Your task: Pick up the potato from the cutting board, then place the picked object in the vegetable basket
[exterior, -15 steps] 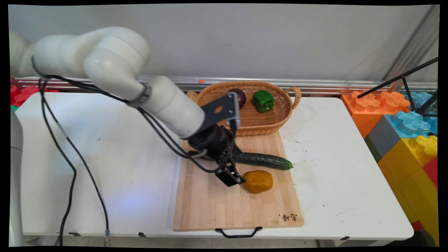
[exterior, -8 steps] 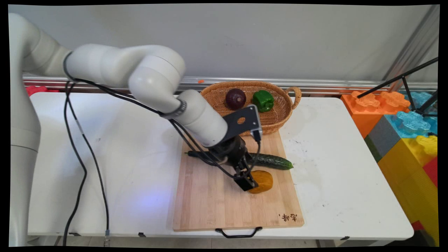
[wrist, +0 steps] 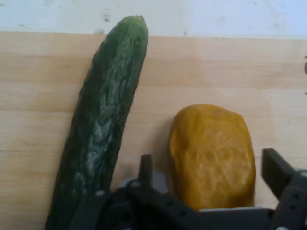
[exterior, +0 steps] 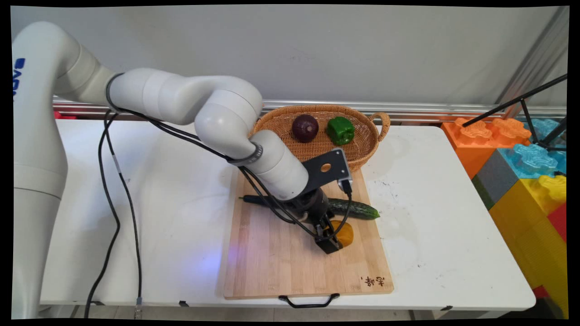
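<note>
My gripper [wrist: 206, 167] is low over the board [exterior: 272, 267] with its fingers [wrist: 145, 167] spread wide, one either side of the orange lump [wrist: 211, 153] and not yet touching it, as far as I can judge. The lump lies on the board's right half, its long axis running straight ahead of me, between my fingers. The cucumber [wrist: 103, 129] lies just beside it on my left, roughly parallel. Behind, the basket [exterior: 362, 149] holds an onion [exterior: 305, 127] and a pepper [exterior: 340, 130].
</note>
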`<state>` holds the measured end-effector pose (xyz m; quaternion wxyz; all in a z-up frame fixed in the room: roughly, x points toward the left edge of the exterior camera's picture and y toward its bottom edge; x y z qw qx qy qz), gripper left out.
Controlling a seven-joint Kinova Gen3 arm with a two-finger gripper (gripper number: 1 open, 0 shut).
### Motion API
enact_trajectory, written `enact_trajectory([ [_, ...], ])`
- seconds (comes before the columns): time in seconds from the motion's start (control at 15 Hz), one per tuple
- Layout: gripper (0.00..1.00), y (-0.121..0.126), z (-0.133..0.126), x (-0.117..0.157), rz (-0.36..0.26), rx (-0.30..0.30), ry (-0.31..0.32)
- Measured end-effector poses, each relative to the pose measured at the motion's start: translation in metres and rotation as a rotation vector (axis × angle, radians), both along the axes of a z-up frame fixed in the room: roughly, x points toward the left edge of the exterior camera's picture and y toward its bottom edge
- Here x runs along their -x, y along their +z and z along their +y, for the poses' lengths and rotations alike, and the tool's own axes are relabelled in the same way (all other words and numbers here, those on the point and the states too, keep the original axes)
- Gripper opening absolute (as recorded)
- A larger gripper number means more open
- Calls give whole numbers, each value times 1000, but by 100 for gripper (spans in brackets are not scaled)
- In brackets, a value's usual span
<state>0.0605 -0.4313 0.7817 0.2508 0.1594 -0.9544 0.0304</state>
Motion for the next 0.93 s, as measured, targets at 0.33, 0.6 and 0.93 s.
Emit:
enact_trajectory([
  [0.33, 0, 2, 3, 5, 1, -16, 3],
  [0.6, 0, 23, 6, 6, 14, -20, 19],
  [0.93, 0, 68, 1, 8, 47, 46, 53],
])
